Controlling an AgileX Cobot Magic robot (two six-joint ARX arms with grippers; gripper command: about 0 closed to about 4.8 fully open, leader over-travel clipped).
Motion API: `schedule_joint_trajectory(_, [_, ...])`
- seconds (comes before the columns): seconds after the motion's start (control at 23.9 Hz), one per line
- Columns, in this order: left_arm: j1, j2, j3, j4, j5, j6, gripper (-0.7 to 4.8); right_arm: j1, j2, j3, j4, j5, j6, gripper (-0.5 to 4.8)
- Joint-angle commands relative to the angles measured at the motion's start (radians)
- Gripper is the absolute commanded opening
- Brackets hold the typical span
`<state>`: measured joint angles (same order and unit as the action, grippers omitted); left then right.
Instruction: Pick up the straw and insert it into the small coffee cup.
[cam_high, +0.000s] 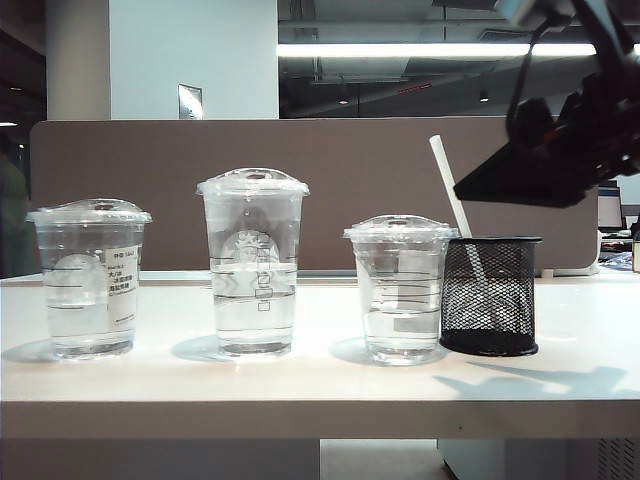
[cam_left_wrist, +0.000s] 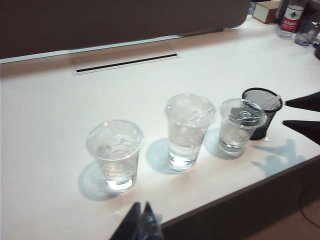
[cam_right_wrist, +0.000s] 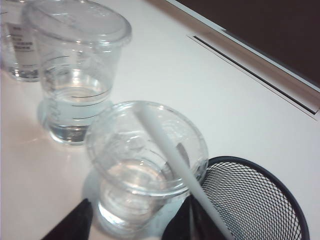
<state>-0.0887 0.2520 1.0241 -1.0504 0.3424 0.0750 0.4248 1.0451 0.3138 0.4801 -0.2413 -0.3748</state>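
Premises are presenting as an open-plan office. A grey partition screen is backing the white counter, a cable slot is running along it, and a monitor is showing beyond.

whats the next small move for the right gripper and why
Probably lower the open right gripper around the thin white straw and close. The straw leans in the black mesh holder, not yet in the small clear lidded cup. The left gripper hovers apart.

A white table runs across the near side, backed by a grey-brown partition. Beyond the partition, a pale column rises at far left, with a long ceiling light glowing to its right. A monitor sits at far right.
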Motion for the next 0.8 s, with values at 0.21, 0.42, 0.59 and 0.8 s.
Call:
schedule_joint_trajectory(0.21, [0.001,0.0,0.003,0.012,0.021,-0.004,-0.04,0.0,0.188,0.116,0.107,0.003,0.0,2.19])
schedule_joint_trajectory(0.42, [0.001,0.0,0.003,0.012,0.021,-0.004,-0.04,0.0,0.269,0.186,0.108,0.008,0.0,0.38])
schedule_joint_trajectory(0.59, [0.001,0.0,0.003,0.013,0.02,-0.004,-0.04,-0.002,0.243,0.29,0.047,0.14,-0.07,0.26])
schedule_joint_trajectory(0.8, [0.001,0.0,0.003,0.013,0.021,-0.003,-0.04,0.005,0.075,0.56,-0.381,0.132,-0.082,0.26])
